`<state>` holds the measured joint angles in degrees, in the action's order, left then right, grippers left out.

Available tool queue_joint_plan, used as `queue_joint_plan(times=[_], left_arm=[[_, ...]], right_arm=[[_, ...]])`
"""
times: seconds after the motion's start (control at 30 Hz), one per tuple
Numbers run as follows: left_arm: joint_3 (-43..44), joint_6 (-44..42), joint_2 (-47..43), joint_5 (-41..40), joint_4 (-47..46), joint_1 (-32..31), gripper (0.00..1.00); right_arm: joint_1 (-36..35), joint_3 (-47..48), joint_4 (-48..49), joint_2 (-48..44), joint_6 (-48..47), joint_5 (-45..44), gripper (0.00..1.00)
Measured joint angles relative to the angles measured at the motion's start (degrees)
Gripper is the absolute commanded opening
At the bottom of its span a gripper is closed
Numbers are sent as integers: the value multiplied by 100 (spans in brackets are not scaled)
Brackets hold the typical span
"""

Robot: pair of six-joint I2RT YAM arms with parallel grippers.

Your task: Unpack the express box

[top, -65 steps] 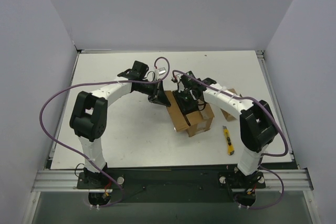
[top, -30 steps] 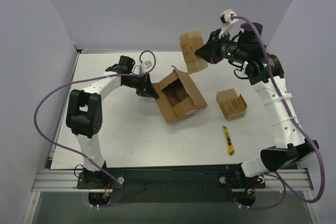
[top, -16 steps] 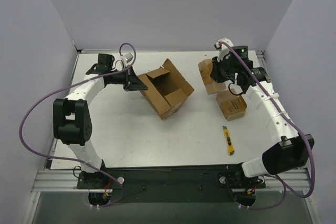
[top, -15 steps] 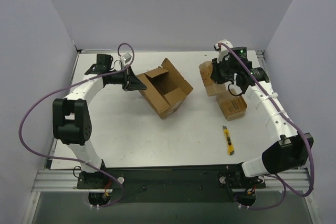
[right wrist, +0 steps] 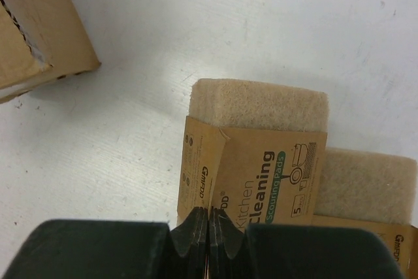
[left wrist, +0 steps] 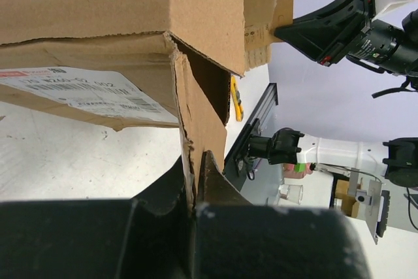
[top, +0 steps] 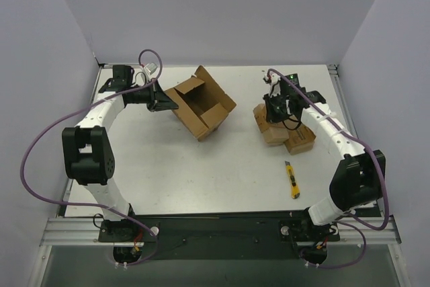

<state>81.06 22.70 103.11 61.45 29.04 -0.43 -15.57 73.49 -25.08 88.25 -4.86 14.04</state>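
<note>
Top external: express box [top: 205, 105] stands open at the far centre-left of the table [top: 168, 166], and its interior looks empty. Left gripper [top: 168, 102] is pinched shut on the box's left flap. Right gripper [right wrist: 208, 219] is clamped on the sleeve of a scouring-pad pack [right wrist: 261, 161] at the right, against the second pack [top: 300, 139]. Judged nearly done; releasing the pack remains. Count: one box, two packs, one yellow knife [top: 293, 181].

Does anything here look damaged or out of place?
The express box sits askew with flaps open; its flap edge, pinched by the left gripper, looks torn and ragged. One pad pack overlaps the other pack.
</note>
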Motion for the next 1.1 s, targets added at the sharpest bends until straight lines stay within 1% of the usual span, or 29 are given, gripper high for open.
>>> queue_joint_plan(times=[0.03,0.07,0.1,0.13,0.17,0.2,0.23,0.27,0.3,0.4,0.47,0.57,0.7,0.77,0.97,1.1], left_arm=[[0,-48,0,-17,26,0,0],[0,-76,0,-44,55,0,1],[0,-92,0,-68,79,0,4],[0,-107,0,-87,101,0,13],[0,-125,0,-116,122,0,17],[0,-151,0,-140,144,0,21],[0,-184,0,-168,170,0,31],[0,-223,0,-201,210,0,63],[0,-264,-2,-249,243,0,89],[59,-457,-2,-380,391,0,91],[162,-595,-2,-474,551,0,91],[409,-859,-2,-664,758,0,93],[826,-1226,-2,-1045,979,0,96],[1023,-1399,-2,-1241,1073,26,97],[1786,-1757,24,-1849,1373,343,97],[2358,-1950,203,-2247,1631,511,97]], right_arm=[[-44,-52,-2,0,17,-46,2],[-96,-109,4,0,31,-90,34],[-151,-170,4,0,37,-127,56],[-201,-229,0,0,92,-155,68],[-234,-282,-2,0,131,-162,97],[-256,-315,-7,0,138,-131,98],[-286,-326,-11,0,177,-48,98],[-297,-321,-11,0,142,46,99],[-308,-293,-9,0,142,140,99],[-319,-125,-17,0,221,149,100],[-317,109,-68,-2,297,-50,100],[-317,603,-323,-7,358,-575,100],[-317,1379,-949,-7,385,-1388,100],[-319,1613,-1132,-20,376,-1725,100],[-317,1569,-1412,-85,330,-2308,100],[-315,1211,-1427,-247,238,-2448,100]])
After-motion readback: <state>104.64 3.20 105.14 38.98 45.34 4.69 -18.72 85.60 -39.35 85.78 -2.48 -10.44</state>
